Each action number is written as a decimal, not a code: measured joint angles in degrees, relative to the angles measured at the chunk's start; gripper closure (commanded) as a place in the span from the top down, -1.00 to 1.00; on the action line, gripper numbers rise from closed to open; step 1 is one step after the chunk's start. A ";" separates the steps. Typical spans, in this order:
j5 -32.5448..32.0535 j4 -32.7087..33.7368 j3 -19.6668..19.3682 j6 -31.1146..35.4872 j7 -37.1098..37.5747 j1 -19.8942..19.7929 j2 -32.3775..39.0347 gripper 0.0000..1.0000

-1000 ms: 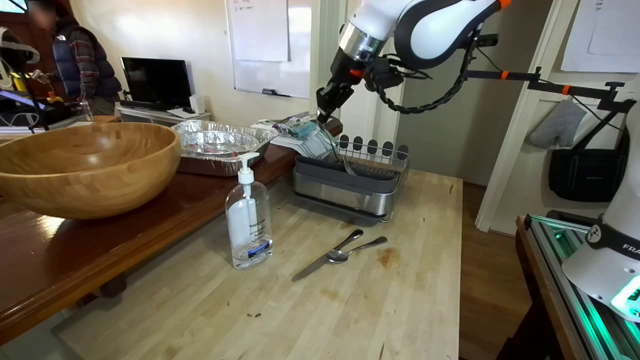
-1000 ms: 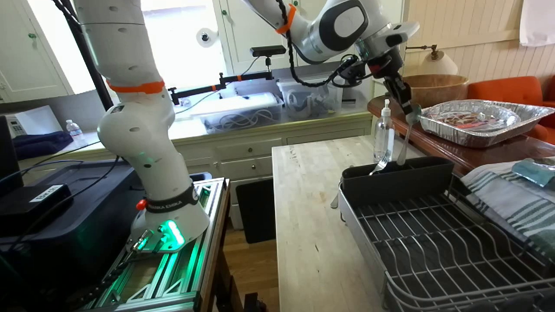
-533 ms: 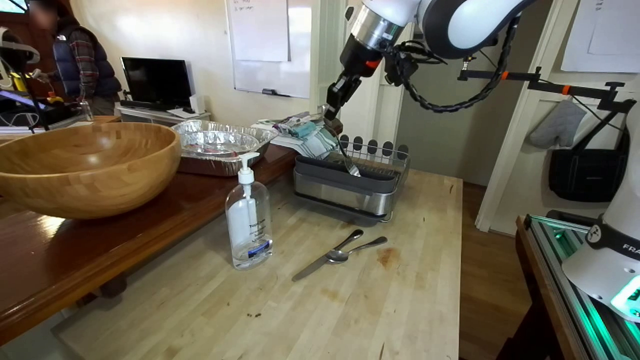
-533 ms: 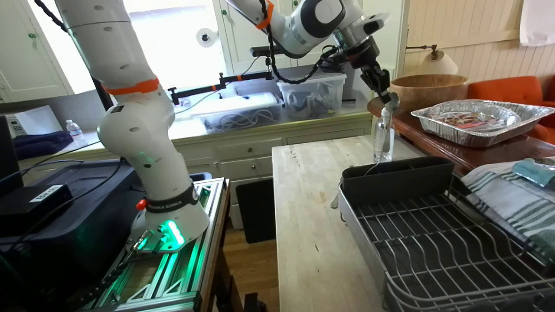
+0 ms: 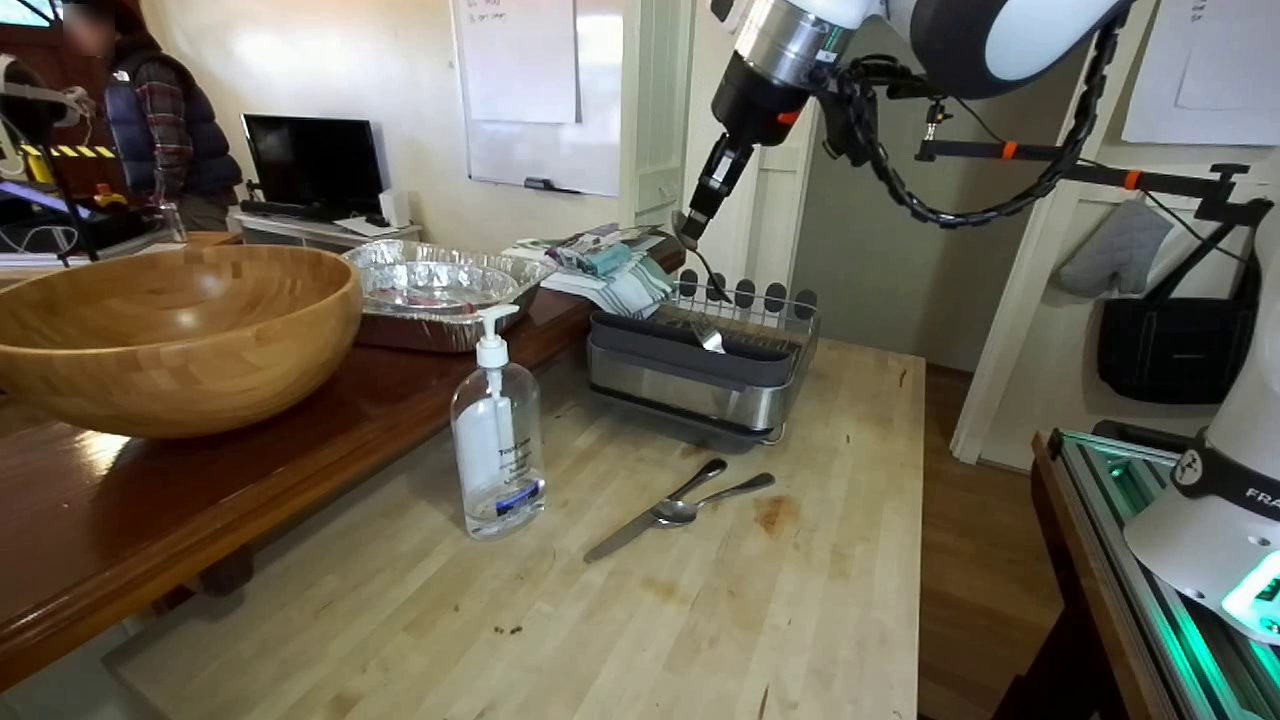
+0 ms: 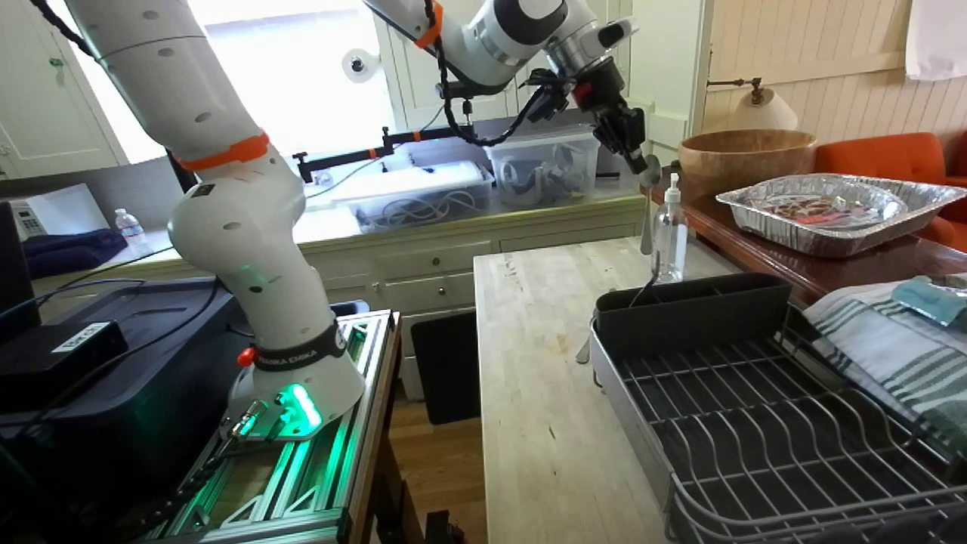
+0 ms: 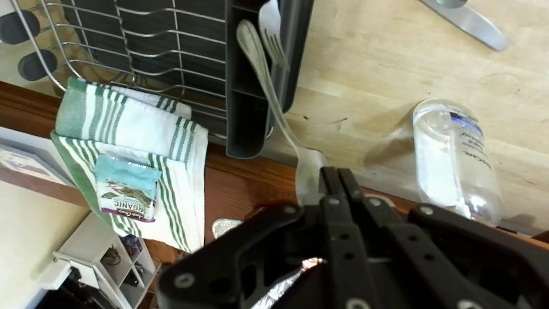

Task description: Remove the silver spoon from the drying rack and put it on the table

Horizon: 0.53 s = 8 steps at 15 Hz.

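My gripper (image 5: 692, 226) is shut on the bowl end of the silver spoon (image 5: 712, 275). The handle hangs down above the drying rack (image 5: 690, 382), apart from its cutlery holder (image 6: 695, 325). In an exterior view the gripper (image 6: 642, 165) and spoon (image 6: 647, 227) are above the holder's far side, near the bottle. In the wrist view the jaws stand close together beside the spoon's bowl, and the spoon (image 7: 274, 101) reaches across the holder. Part of the bowl is hidden by the fingers (image 7: 331, 182). The pale table (image 5: 800, 620) lies below.
A fork (image 5: 709, 337) leans in the holder. A knife (image 5: 630, 535) and another spoon (image 5: 675, 513) lie crossed on the table. A clear soap bottle (image 5: 500, 450) stands left of them. A wooden bowl (image 5: 180, 340) and foil trays (image 5: 440, 280) stand on the brown counter (image 5: 420, 400).
My gripper has moved with the spoon toward the robot's base side, rightward in one exterior view and leftward in another. The spoon's handle has come away from the holder. The fork has shifted and turned.
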 measured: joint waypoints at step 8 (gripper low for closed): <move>-0.26 -1.63 1.87 -5.95 -3.79 -0.76 -1.77 -0.98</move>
